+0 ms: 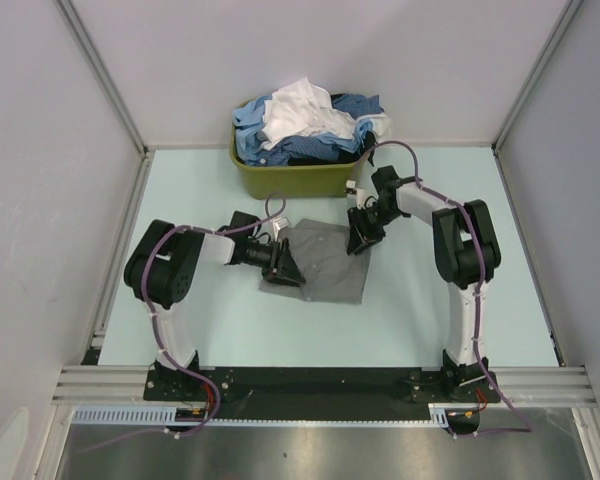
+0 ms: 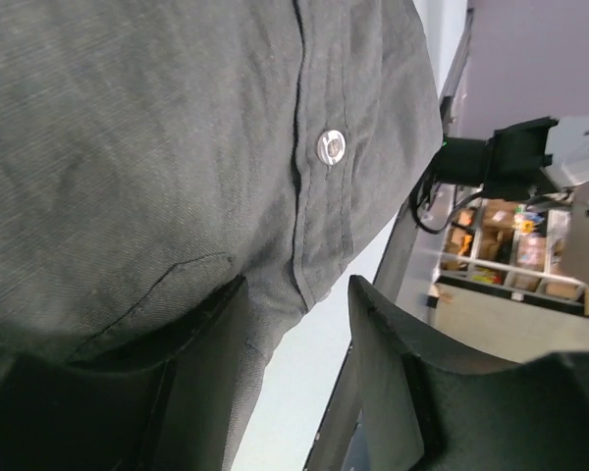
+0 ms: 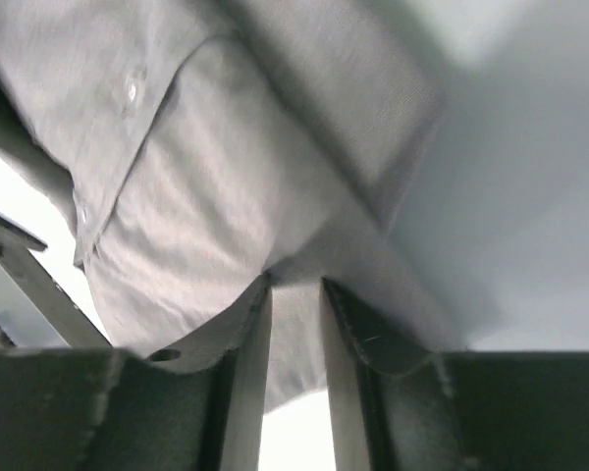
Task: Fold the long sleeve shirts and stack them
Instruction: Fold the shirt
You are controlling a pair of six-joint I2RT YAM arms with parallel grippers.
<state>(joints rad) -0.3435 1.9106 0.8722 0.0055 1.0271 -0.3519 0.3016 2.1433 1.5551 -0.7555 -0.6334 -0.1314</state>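
Watching the folded grey shirt lying flat on the table, just in front of the olive basket heaped with other shirts. I am seeing the left end effector standing open at its left edge, gripping nothing. The right end effector is opening its jaws at the far right corner.

Inside a robotics lab's test cell: white panel walls on aluminium framing enclose a pale table on three sides; stocked storage shelves stand beyond its edge.
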